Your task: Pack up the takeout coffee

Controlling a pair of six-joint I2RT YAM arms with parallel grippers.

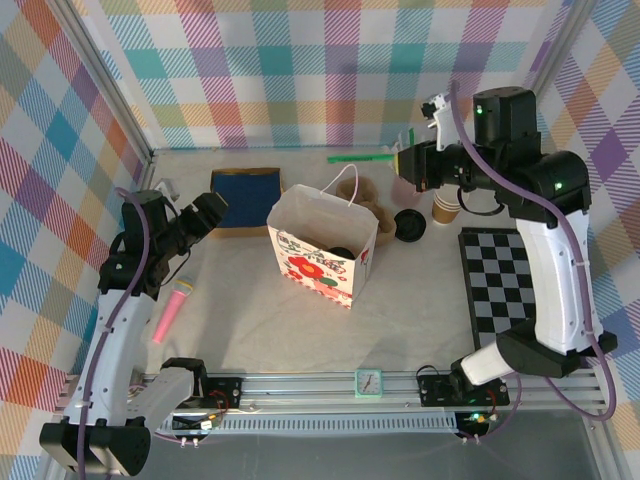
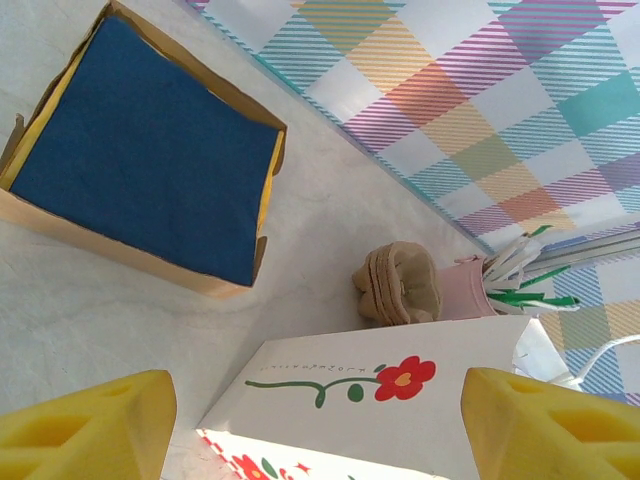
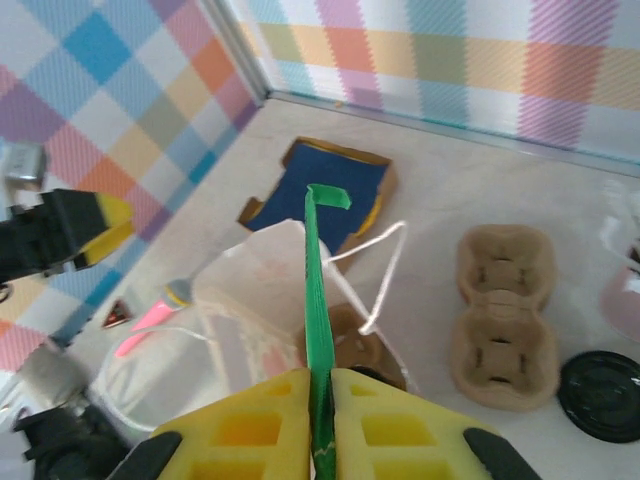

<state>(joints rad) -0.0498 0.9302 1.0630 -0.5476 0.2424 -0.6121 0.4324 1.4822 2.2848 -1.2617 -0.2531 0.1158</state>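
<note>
Blue napkin box (image 1: 245, 192) far left; cardboard cup tray (image 3: 503, 315) far ctr; green straw (image 1: 360, 157) raised, far ctr; checkered mat (image 1: 500, 285) right.

1. Left arm (image 1: 112, 335): white shell links, black joint housings, purple cable looped along it.
2. Right arm (image 1: 552, 275): same white-and-black build, with green lights on two black joints and a greyish-purple cable down the outer side.
3. Left gripper (image 1: 213, 212): black body. Fingers (image 2: 85, 425) yellow and blocky, with moulded recesses.
4. Right gripper (image 1: 402, 160): black body. Fingers (image 3: 245, 430) yellow with square recesses, on black mounts.
</note>
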